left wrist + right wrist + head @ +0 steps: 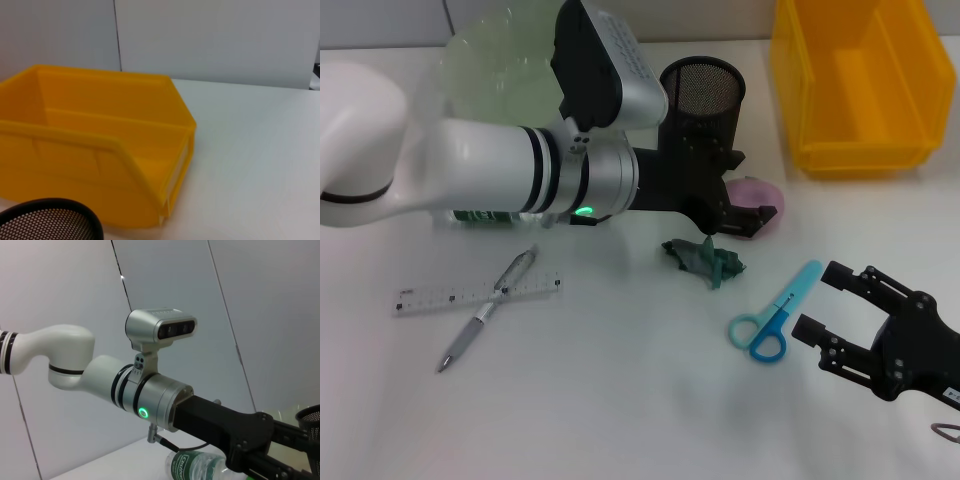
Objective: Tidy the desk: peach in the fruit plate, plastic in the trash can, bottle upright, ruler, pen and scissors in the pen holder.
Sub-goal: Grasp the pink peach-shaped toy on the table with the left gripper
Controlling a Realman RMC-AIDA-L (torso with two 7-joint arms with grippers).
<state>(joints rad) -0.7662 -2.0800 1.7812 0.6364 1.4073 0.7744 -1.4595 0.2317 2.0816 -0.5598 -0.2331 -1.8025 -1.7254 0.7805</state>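
While left claw (pixel 745 222) hovers open above peach (pixel 756 192), right claw (pixel 828 300) gapes wide beside scissors (pixel 775 314).

bright, even light from overhead – shadows on the white table (pixel 620 400) are faint and soft. the near arm (pixel 470 180) looks slightly blurred. no harsh glare.

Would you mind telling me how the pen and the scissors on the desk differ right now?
The pen is slim and silver-grey, while the scissors are blue with two round finger loops. The pen lies across the ruler on the robot's left, touching it; the scissors lie alone on the right, just before the right gripper. Both lie flat, outside the pen holder.
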